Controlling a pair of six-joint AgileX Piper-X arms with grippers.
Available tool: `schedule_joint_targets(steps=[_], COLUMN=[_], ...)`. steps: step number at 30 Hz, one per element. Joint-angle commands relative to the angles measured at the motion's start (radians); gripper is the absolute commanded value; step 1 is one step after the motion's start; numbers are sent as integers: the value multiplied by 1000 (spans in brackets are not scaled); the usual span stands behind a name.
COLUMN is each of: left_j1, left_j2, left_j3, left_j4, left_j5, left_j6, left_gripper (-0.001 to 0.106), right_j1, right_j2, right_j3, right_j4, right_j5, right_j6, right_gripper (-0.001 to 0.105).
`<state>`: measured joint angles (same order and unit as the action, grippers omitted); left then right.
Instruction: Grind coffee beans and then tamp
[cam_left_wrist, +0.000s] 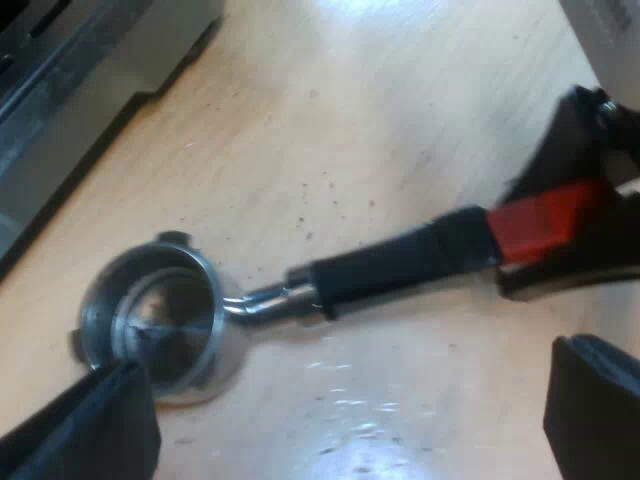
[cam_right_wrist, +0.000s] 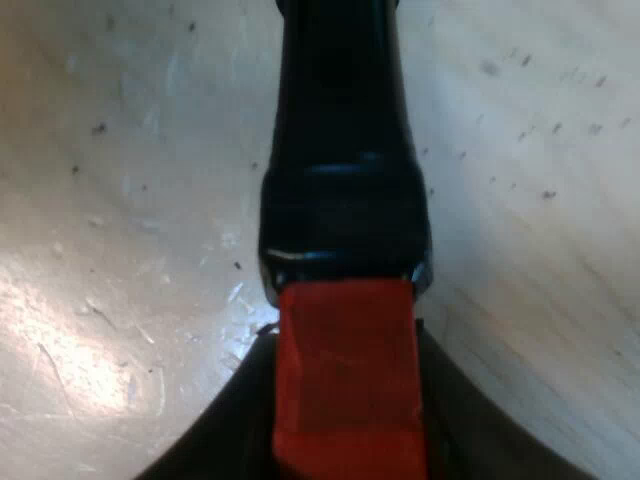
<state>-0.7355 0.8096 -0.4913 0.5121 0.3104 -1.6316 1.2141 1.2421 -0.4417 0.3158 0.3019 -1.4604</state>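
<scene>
The left claw (cam_left_wrist: 355, 365) is nearest. Its two black fingers (cam_left_wrist: 95, 430) stand wide apart above the tabletop (cam_left_wrist: 400, 90), with nothing held between them. Just past them the holder (cam_left_wrist: 390, 265) lies on the pale wood. Its round metal basket (cam_left_wrist: 160, 320) is close by one finger, open side up, and shows shiny bare metal inside. The dark handle runs away from the basket to its red end (cam_left_wrist: 545, 220). In the right wrist view, the right claw (cam_right_wrist: 345, 345) is closed tight on that red end, a black finger pressed against each side. Dark specks (cam_left_wrist: 320, 195) dot the wood near the handle. The espresso machine (cam_left_wrist: 70, 70) stands apart from the basket.
</scene>
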Motion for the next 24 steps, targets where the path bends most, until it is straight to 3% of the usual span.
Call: schedule_joint_targets(steps=[1, 5, 13, 15, 20, 24], left_j1=[-2, -2, -2, -2, -2, -2], left_j2=[27, 60, 165, 180, 185, 185], left_j3=[-6, -6, -6, -6, -6, -6], left_j4=[-16, -16, -16, -16, -16, -16], left_j5=[-65, -94, -106, -106, -106, -106], left_j6=[-11, -19, -20, -20, -20, -20], left_gripper=[80, 80, 80, 80, 80, 80], right_j1=[-1, -1, -1, -1, -1, -1], right_j2=[-5, -5, -5, -5, -3, 0], right_j3=[-3, -3, -3, -3, -3, -3], right_j4=[-6, 46, 87, 87, 117, 171], right_j5=[-2, -20, -70, -76, -98, -103], right_j6=[54, 98, 103, 103, 103, 103], right_gripper=[0, 0, 0, 6, 50, 62])
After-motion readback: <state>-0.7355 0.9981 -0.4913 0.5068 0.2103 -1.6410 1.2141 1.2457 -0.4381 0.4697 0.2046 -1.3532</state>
